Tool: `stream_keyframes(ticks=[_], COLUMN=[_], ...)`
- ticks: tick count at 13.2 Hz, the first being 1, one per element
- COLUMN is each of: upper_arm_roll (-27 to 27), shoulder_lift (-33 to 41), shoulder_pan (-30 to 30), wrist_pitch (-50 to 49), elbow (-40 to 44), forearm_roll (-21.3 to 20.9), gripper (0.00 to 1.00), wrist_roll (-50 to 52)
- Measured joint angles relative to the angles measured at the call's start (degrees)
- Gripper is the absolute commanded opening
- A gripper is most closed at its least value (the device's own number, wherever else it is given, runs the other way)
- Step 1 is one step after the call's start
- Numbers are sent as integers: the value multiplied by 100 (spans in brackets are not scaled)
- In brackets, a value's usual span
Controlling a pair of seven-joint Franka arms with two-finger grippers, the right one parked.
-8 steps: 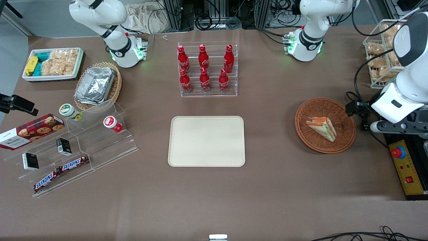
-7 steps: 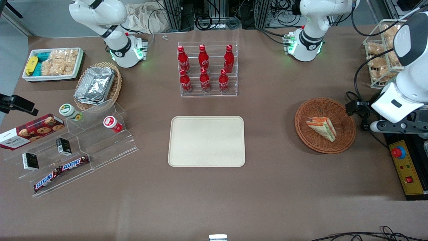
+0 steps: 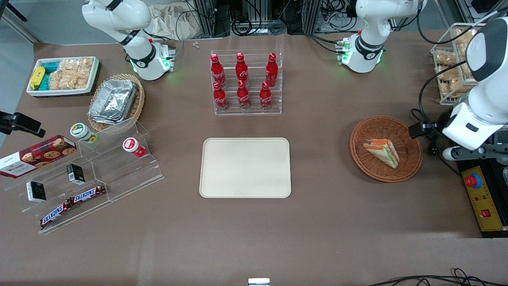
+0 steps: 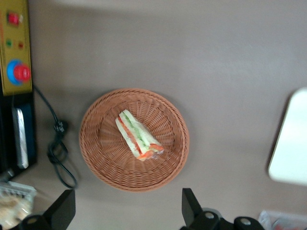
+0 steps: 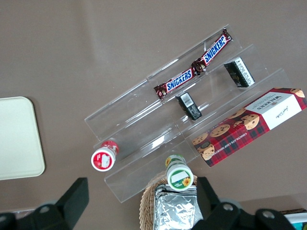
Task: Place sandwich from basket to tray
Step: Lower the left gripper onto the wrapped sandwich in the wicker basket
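The sandwich (image 3: 381,151), a small wedge with orange, green and red layers, lies in the round reddish-brown wicker basket (image 3: 367,169). The cream tray (image 3: 245,167) lies flat at the table's middle, with nothing on it. My left gripper (image 3: 472,153) hangs well above the table beside the basket, toward the working arm's end. In the left wrist view the gripper (image 4: 127,211) is open, its fingers (image 4: 64,211) wide apart just off the basket's rim (image 4: 96,158). The sandwich (image 4: 138,135) and a corner of the tray (image 4: 290,143) also show there.
A yellow control box with a red button (image 3: 478,198) and a loose cable (image 3: 432,151) lie beside the basket. A wire rack of bagged snacks (image 3: 450,67) stands farther back. A rack of red bottles (image 3: 246,83) stands farther from the camera than the tray.
The left arm's wrist has shifted slightly above the table near the basket. The sandwich, basket and tray have not moved.
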State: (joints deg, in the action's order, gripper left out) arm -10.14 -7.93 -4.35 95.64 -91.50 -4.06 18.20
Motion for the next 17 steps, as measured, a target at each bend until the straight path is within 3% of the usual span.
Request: stream_keyframes(ticks=[4,8,12,17], upper_arm_roll=[19,63,110,212], shoulder_lift=[-59,-56,-55,-124], shoulder_pan=[-58,-259,-284,-291], wrist_pitch=[1423,2824,3322,3403], elbow=[-1156,-2451,-3127,-3444], forearm_roll=[-32,-34,-34,-34], gripper=[100,100,100,100], wrist_roll=[2705,4463,5437,5811])
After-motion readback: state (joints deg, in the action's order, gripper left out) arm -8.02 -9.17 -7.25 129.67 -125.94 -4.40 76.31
